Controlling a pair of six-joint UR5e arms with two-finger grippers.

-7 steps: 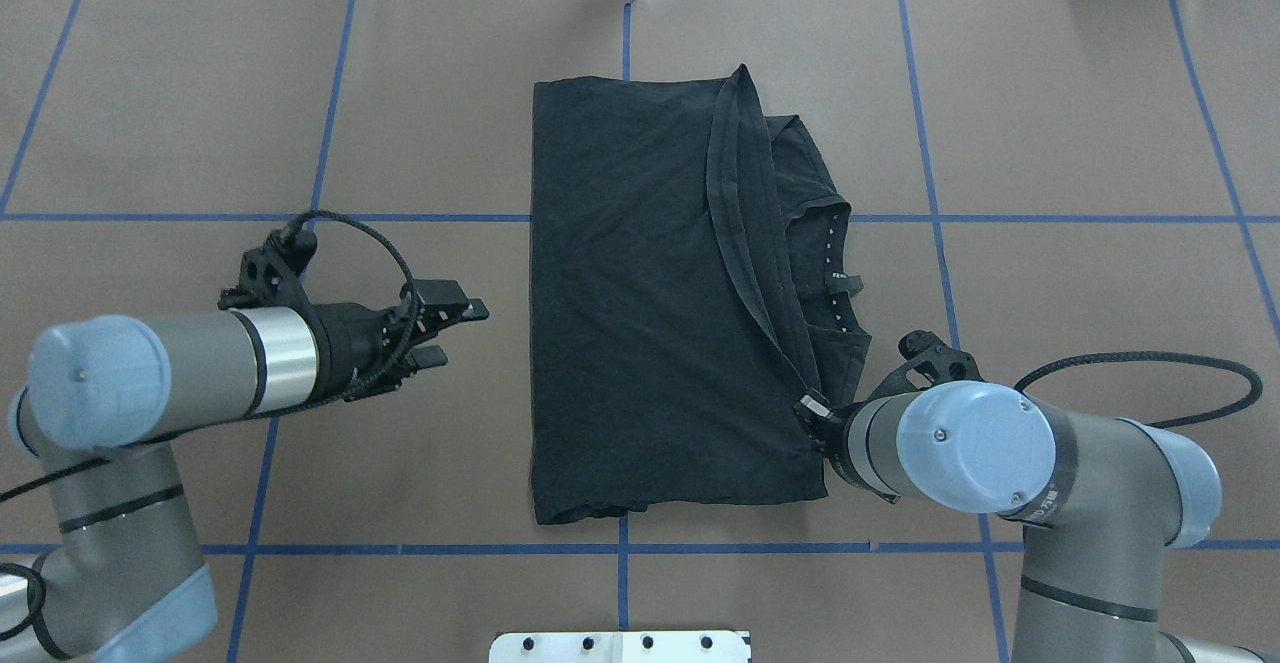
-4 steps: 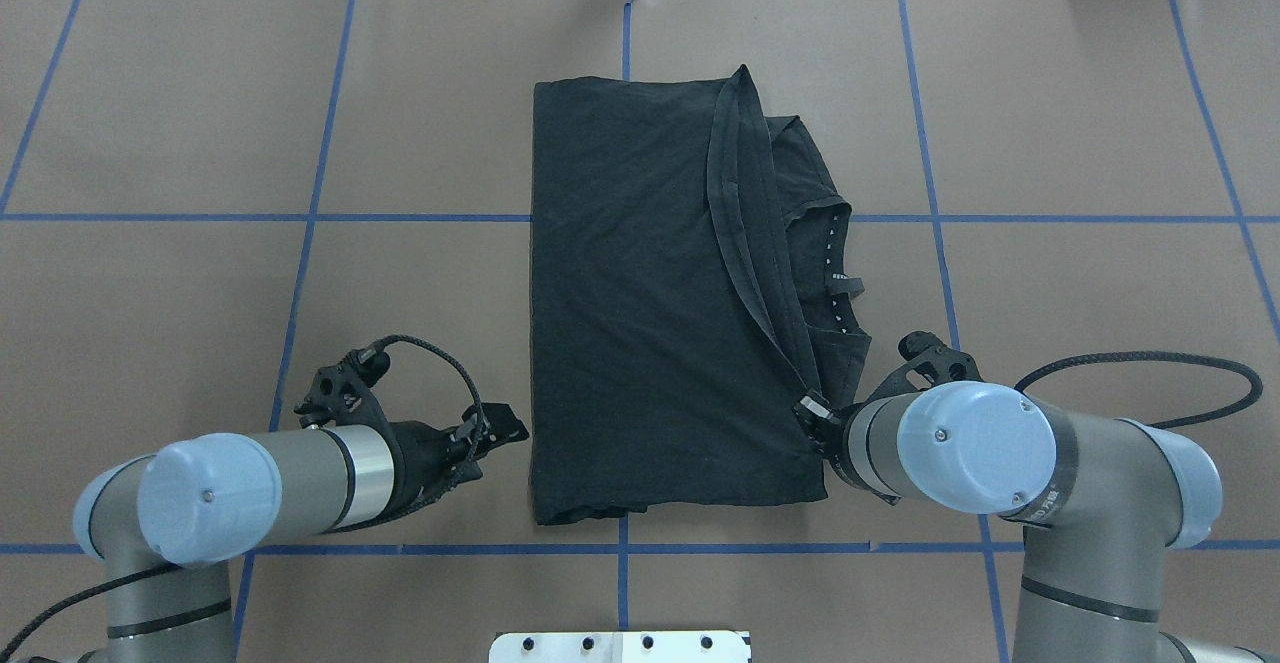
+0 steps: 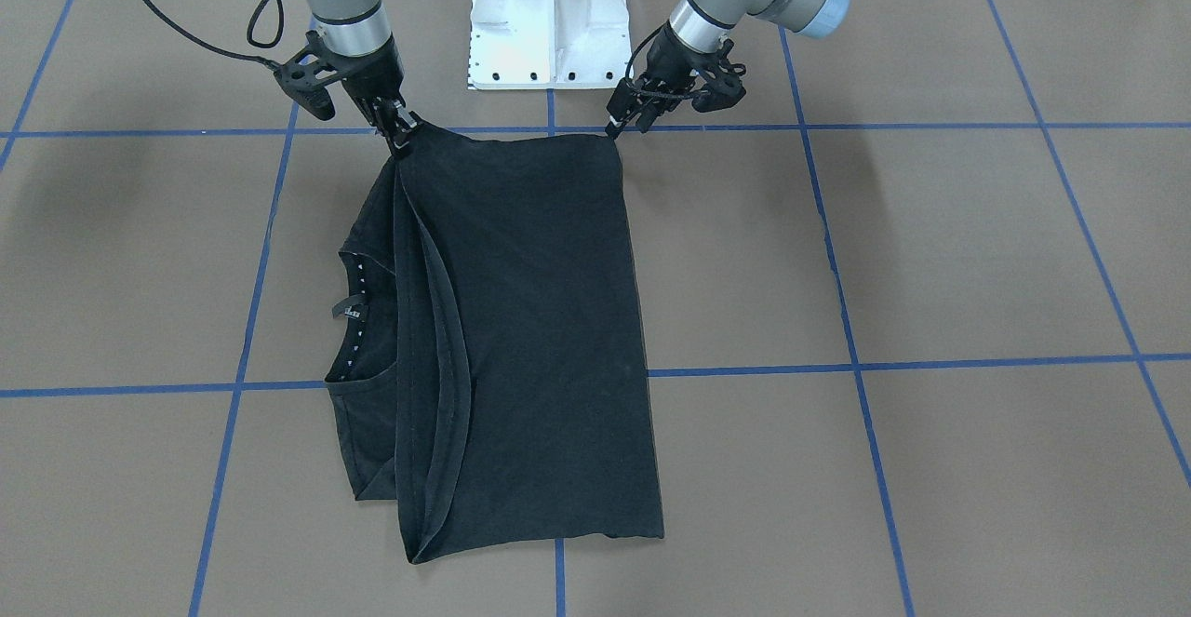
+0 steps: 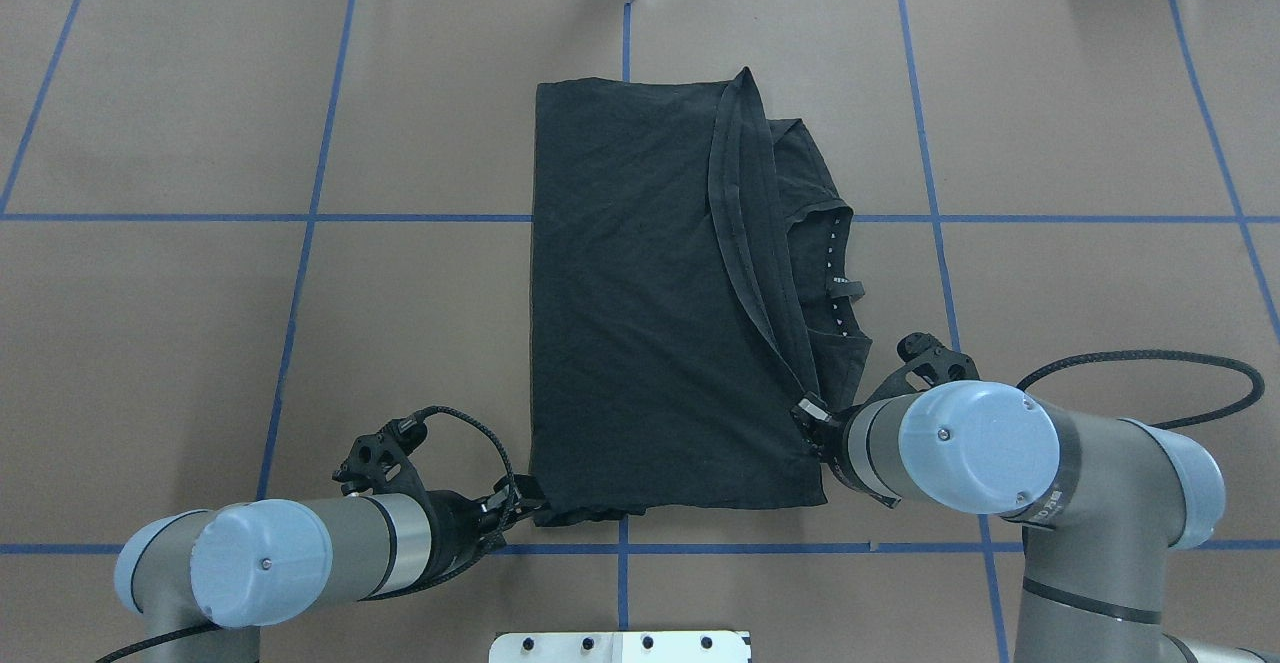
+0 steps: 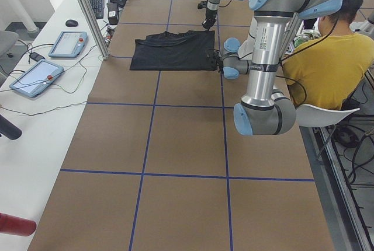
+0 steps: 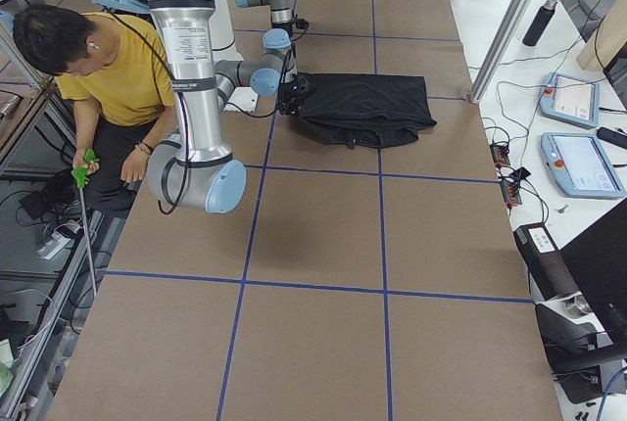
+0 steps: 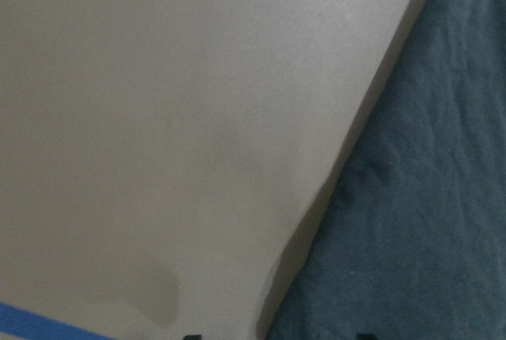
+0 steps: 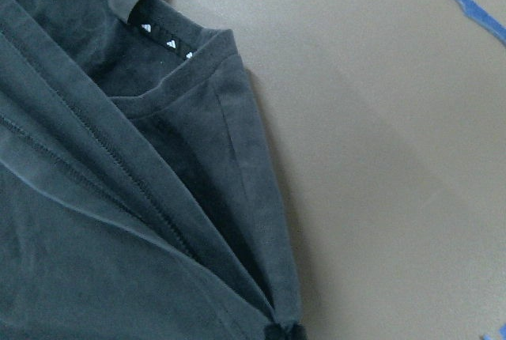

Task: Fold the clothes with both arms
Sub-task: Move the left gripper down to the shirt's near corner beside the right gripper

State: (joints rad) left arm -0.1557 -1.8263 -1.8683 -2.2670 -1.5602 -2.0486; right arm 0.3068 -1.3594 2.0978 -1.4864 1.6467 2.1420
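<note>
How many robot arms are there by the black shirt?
2. The left arm comes in at the T-shirt's near left corner, and the right arm at its near right corner. No other arm shows in any view.

My brown paper-covered table point(image 4: 200, 93), gridded with blue tape lines point(image 4: 200, 217), carries one black fabric T-shirt point(image 4: 640, 293), folded lengthwise into a long rectangle, collar toward my right side. My white bolted base plate point(image 4: 620, 646) sits at the near edge.
</note>
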